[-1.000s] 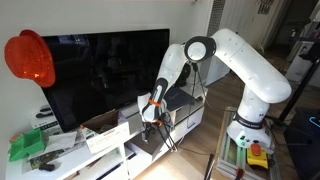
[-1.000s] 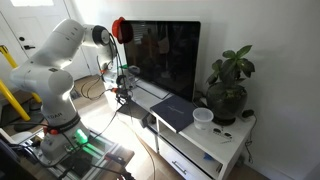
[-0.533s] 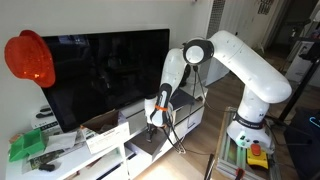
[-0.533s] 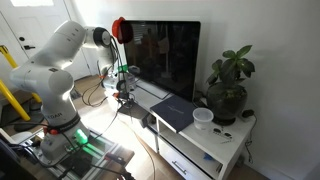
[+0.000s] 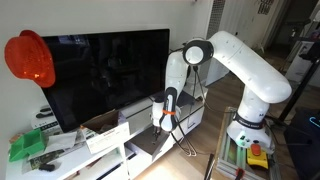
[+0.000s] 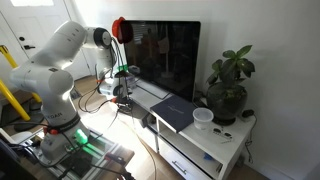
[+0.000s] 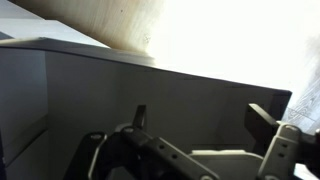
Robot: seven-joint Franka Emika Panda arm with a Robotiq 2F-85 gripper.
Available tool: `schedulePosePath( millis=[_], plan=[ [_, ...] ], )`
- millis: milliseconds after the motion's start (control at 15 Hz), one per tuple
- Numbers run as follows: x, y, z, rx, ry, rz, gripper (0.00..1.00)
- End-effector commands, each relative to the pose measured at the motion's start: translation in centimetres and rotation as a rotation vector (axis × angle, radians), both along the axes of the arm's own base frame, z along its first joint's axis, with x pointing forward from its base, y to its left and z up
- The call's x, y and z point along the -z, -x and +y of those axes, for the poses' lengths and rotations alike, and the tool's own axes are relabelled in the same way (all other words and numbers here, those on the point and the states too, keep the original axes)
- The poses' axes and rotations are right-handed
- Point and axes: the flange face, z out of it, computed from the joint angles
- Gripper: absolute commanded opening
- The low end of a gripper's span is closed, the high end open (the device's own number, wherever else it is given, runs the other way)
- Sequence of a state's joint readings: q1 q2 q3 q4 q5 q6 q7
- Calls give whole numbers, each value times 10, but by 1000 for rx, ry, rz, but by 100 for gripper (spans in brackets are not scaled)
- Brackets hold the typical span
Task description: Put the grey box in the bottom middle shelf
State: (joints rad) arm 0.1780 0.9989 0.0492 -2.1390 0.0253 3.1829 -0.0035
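Observation:
The wrist view is filled by the grey inside of the open drawer (image 7: 150, 95), very close to the camera. My gripper (image 7: 203, 125) is open, its two dark fingertips (image 7: 139, 117) spread wide before that wall with nothing between them. In both exterior views the arm reaches down at the end of the white TV bench, with the gripper (image 5: 167, 120) (image 6: 120, 98) low in front of it. The open drawer is just below the gripper. The bottom middle shelf (image 6: 150, 122) shows as a dark opening in the bench's front.
A big black TV (image 5: 100, 75) stands on the bench. On the bench top lie a charcoal box (image 6: 175, 112), a white cup (image 6: 203, 117) and a potted plant (image 6: 228, 85). A white-sided box (image 5: 108, 135) and green items (image 5: 27, 145) sit towards the other end. Cables hang near the gripper.
The gripper has travelled lower and along the bench's front over the open drawer. Its jaws stayed open. The objects on the bench have not moved.

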Motion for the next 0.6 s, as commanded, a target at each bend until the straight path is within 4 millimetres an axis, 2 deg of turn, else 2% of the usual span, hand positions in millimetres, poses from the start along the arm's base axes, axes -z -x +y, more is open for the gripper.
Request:
schedulePosePath(
  millis=[0, 333, 533],
  plan=[
    [-23, 21, -13, 9, -3, -6, 100],
    [-16, 42, -26, 52, -12, 94, 100],
    [0, 45, -34, 49, -13, 109, 100]
  ],
)
